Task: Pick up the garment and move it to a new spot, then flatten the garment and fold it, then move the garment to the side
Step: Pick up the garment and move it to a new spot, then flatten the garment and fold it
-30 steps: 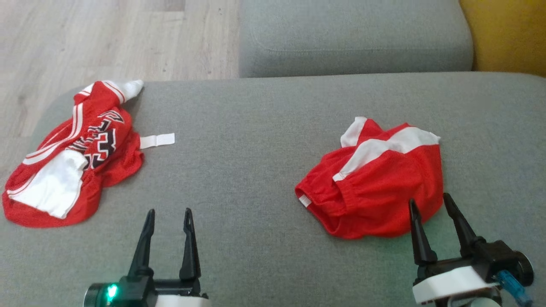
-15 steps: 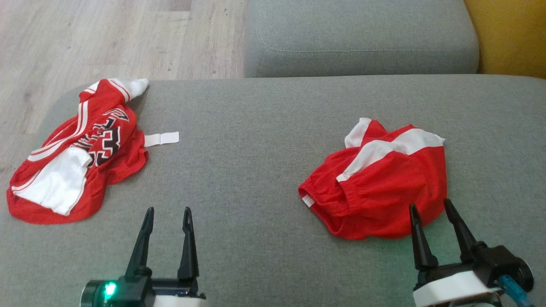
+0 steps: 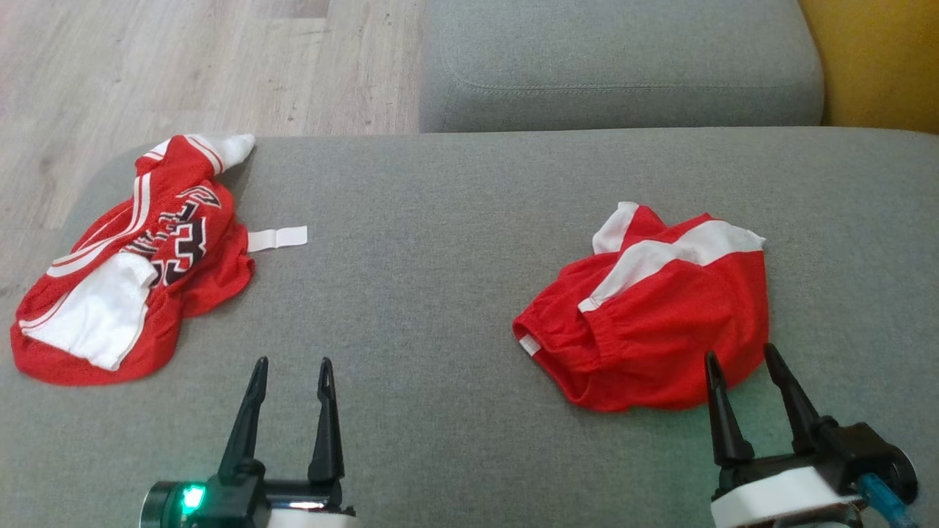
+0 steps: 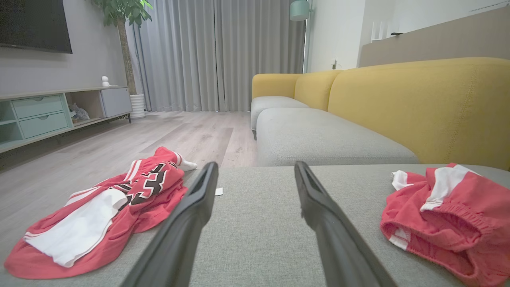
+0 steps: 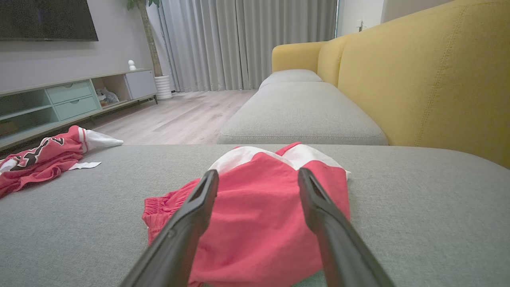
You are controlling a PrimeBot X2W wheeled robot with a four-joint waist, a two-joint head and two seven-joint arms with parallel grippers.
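A crumpled red garment with white stripes and an elastic waistband point(image 3: 653, 323) lies on the right half of the grey sofa cushion point(image 3: 440, 293). My right gripper point(image 3: 739, 350) hovers open at its near edge, fingertips over the red cloth, which lies straight ahead in the right wrist view point(image 5: 259, 215). A second red garment with white panels and black lettering point(image 3: 139, 264) is bunched at the cushion's left end. My left gripper point(image 3: 293, 361) stands open over bare cushion between the two, holding nothing; in the left wrist view the lettered garment point(image 4: 107, 211) is to its left.
A small white label point(image 3: 277, 238) lies beside the lettered garment. Another grey seat cushion point(image 3: 616, 66) lies beyond, with the yellow sofa back point(image 3: 873, 59) at the far right. Wooden floor point(image 3: 183, 66) borders the cushion's left and far-left edges.
The head view has shifted slightly, moving the whole picture. Both garments lie where they were and both grippers stay open in the same place.
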